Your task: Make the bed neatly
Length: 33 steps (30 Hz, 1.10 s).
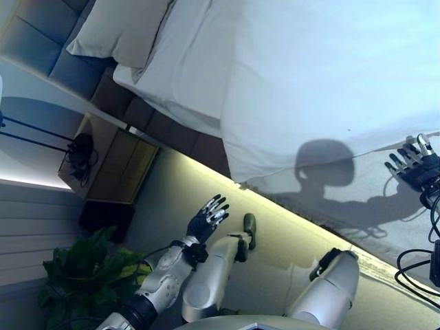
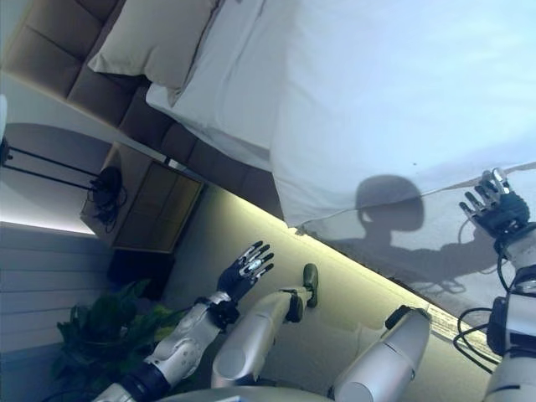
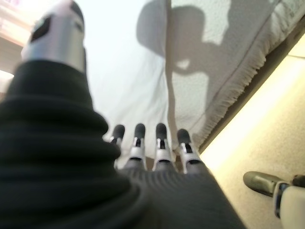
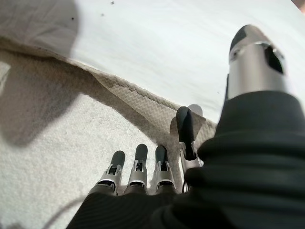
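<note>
Bed (image 1: pixel 330 62): fills the upper part of my head view; white sheet (image 1: pixel 309 89) over most of it, a textured blanket (image 1: pixel 344 185) showing past the sheet's edge on the near side.
Pillow (image 1: pixel 120 27): at the head end, by the padded headboard (image 1: pixel 41 48).
Left hand (image 1: pixel 207 218): fingers straight and spread, empty, over the floor beside the bed, not touching it.
Right hand (image 2: pixel 494 205): fingers straight, empty, at the sheet edge over the blanket.
Handling, my guess: light, limp cloth; will bunch and drag, not slide flat.
Grip: I'd pinch the sheet's hem (image 4: pixel 128 90), both hands well apart.
</note>
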Tool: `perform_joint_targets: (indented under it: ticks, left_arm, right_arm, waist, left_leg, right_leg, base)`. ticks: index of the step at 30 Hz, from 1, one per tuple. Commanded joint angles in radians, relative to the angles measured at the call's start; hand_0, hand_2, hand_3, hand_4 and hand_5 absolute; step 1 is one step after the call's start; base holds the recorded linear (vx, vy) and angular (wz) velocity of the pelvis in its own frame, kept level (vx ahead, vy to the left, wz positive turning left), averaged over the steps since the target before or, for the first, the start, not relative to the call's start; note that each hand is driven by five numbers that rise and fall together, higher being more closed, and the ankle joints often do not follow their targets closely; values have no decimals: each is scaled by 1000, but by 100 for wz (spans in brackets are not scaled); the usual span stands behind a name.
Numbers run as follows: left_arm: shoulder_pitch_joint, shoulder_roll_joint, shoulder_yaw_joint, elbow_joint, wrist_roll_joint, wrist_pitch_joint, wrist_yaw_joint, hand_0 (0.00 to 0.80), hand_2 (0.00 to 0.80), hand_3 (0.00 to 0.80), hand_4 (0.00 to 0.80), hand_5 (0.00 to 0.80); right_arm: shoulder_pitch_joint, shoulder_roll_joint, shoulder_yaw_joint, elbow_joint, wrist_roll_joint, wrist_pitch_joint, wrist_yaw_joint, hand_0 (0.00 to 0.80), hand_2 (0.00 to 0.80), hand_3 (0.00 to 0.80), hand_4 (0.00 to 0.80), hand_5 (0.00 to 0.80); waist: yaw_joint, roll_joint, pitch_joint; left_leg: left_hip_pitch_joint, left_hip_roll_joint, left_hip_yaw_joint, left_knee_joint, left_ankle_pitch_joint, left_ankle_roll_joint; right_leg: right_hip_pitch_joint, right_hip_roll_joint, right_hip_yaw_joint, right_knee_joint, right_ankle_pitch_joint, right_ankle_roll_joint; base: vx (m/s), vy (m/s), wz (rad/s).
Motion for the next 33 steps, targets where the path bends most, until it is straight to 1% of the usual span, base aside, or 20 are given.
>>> perform_joint_targets:
  ticks: [1, 7, 8, 9, 10, 15, 22, 29, 31, 33]
  left_arm:
    - [34, 6, 22, -73, -45, -58, -9, 0, 0, 0, 0, 0]
    - [41, 14, 4, -83, -43, -69, -18, 0, 0, 0, 0, 0]
    - [42, 17, 5, -84, -43, -69, -19, 0, 0, 0, 0, 0]
    - [43, 21, 4, -85, -45, -71, -20, 0, 0, 0, 0, 0]
    - [44, 26, 4, -86, -47, -74, -22, 0, 0, 0, 0, 0]
    - [41, 36, 1, -87, -51, -79, -28, 0, 0, 0, 0, 0]
    - [42, 36, 3, -93, -53, -73, -20, 0, 0, 0, 0, 0]
    - [46, 40, 6, -98, -54, -82, -34, 0, 0, 0, 0, 0]
    - [47, 45, 10, -104, -62, -83, -36, 0, 0, 0, 0, 0]
    - [48, 51, 23, -109, -70, -78, -41, 0, 0, 0, 0, 0]
  right_arm:
    - [-118, -45, 9, -35, 11, -27, 49, 0, 0, 0, 0, 0]
    - [-166, -71, 15, -23, 17, -37, 29, 0, 0, 0, 0, 0]
    - [-173, -75, 14, -23, 18, -36, 33, 160, 160, 160, 160, 160]
    - [-180, -77, 15, -20, 17, -35, 40, 640, 640, 640, 640, 640]
    - [-184, -79, 17, -21, 19, -37, 44, 800, 800, 800, 800, 800]
    - [-189, -71, 16, -24, 34, -43, 43, 800, 800, 800, 800, 800]
    - [-185, -69, 6, -18, 50, -37, 39, 800, 800, 800, 800, 800]
    - [-166, -56, -12, -9, 117, -22, 59, 800, 800, 800, 800, 800]
    - [-154, -48, -21, -17, 139, -35, 72, 800, 800, 800, 800, 800]
    - [-137, -31, -26, -32, 120, -50, 81, 800, 800, 800, 800, 800]
  waist:
    - [33, 48, 4]
    - [32, 61, 8]
    - [33, 61, 9]
    - [33, 61, 10]
    - [33, 60, 11]
    - [29, 56, 12]
    - [28, 55, 8]
    - [29, 47, 8]
    - [30, 42, 3]
    - [31, 34, -3]
  left_leg:
    - [7, 109, -34, 122, -100, -7]
    - [-8, 110, -29, 122, -92, -6]
    - [-9, 112, -28, 123, -93, -7]
    - [-11, 116, -26, 124, -93, -8]
    - [-14, 119, -24, 126, -93, -9]
    - [-27, 128, -20, 141, -95, -8]
    - [-13, 126, -19, 129, -91, -6]
    - [8, 133, -9, 123, -98, -1]
    - [20, 134, -7, 122, -104, 1]
    - [32, 134, -6, 116, -105, 3]
  right_leg:
    - [-110, 20, 160, -286, 460, 154]
    - [-129, 31, 175, -293, 469, 155]
    - [-130, 32, 175, -298, 471, 155]
    - [-131, 31, 174, -301, 475, 156]
    - [-133, 28, 171, -304, 479, 158]
    - [-141, 26, 172, -296, 480, 159]
    - [-131, 27, 171, -306, 482, 157]
    - [-102, 21, 149, -321, 479, 154]
    - [-87, 18, 142, -327, 477, 152]
    - [-71, 20, 135, -335, 478, 151]
  base:
    - [44, 43, -1]
    - [10, 9, -1]
    - [-10, -31, 3]
    - [-17, -43, 4]
    - [-18, -35, 2]
    - [-16, -28, 3]
    - [4, 3, 3]
    - [-19, 2, 0]
    - [0, 0, 0]
    - [0, 0, 0]
